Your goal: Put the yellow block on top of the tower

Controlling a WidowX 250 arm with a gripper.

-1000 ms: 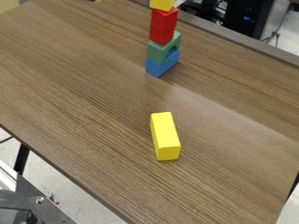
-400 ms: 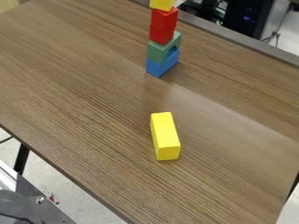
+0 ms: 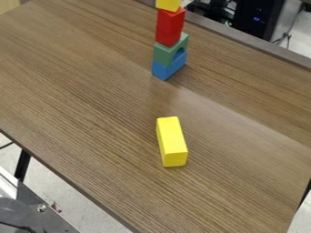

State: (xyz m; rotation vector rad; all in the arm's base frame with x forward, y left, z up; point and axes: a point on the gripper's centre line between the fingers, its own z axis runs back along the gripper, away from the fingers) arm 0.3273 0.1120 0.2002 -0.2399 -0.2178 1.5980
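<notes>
A long yellow block (image 3: 172, 141) lies flat on the brown wooden table, a little below the middle of the view. Farther back, near the table's far edge, stands the tower. Its lowest piece is a blue block (image 3: 168, 67), with a green arched block (image 3: 169, 51) over it. A red part (image 3: 169, 27) rises above the green one, and another yellow piece (image 3: 169, 4) sits on top, cut off by the view's upper edge. Table surface separates the lying block from the tower's foot.
The wooden table (image 3: 91, 100) has a dark raised border along its far right side. Beyond that border stand a black computer case (image 3: 258, 18) and cables. At the lower left, a grey metal frame (image 3: 45, 209) with a dark part on it lies beside the table.
At the lower left, the dark part on the metal frame has shifted slightly. A small dark and yellow bit at the top edge, left of the tower, is gone. The blocks have not moved.
</notes>
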